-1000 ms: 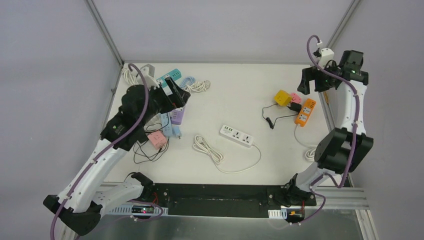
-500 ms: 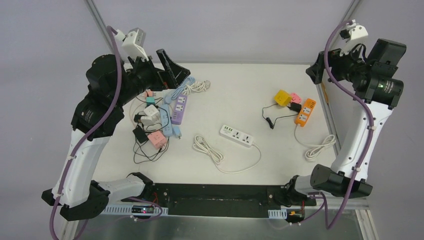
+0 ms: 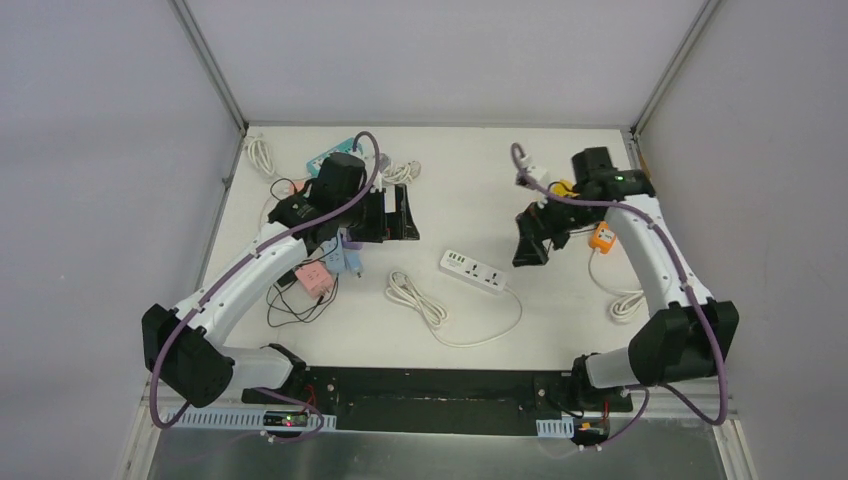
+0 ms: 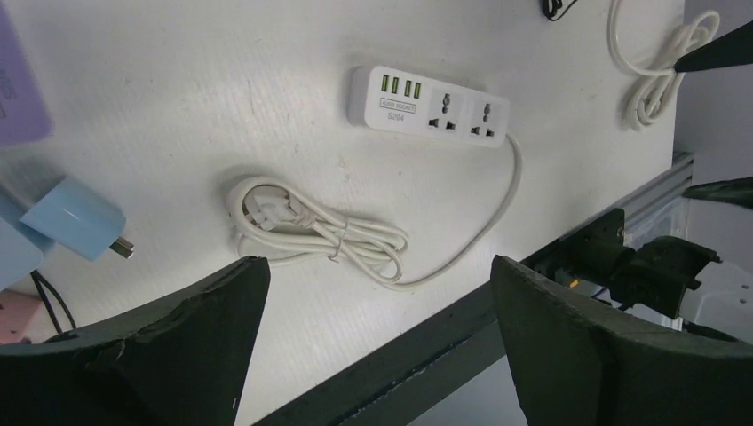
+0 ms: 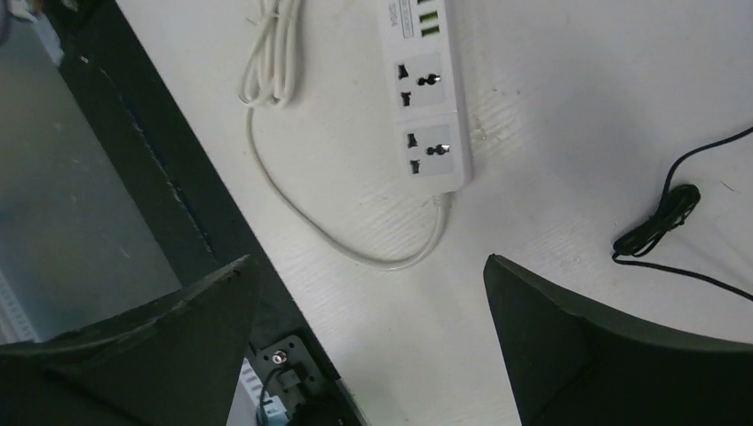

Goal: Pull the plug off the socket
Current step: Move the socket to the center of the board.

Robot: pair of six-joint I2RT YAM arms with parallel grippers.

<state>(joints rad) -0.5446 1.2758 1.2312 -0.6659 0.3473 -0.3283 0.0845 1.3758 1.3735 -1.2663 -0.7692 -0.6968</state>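
A white socket strip lies mid-table with both its outlets empty, also seen in the left wrist view and the right wrist view. Its own plug lies in the coiled white cord. An orange socket strip peeks out from behind my right arm, and any plug in it is hidden. A pink socket block with black cables lies at the left. My left gripper hangs open left of the white strip. My right gripper hangs open just right of it. Neither holds anything.
A blue adapter and a purple strip lie by the left arm, and a teal strip is at the back left. A bundled black cord lies near the right gripper. The black base rail runs along the near edge.
Both arms have swung down from raised poses at the table's sides to the middle, either side of the white strip. Both grippers stayed open.
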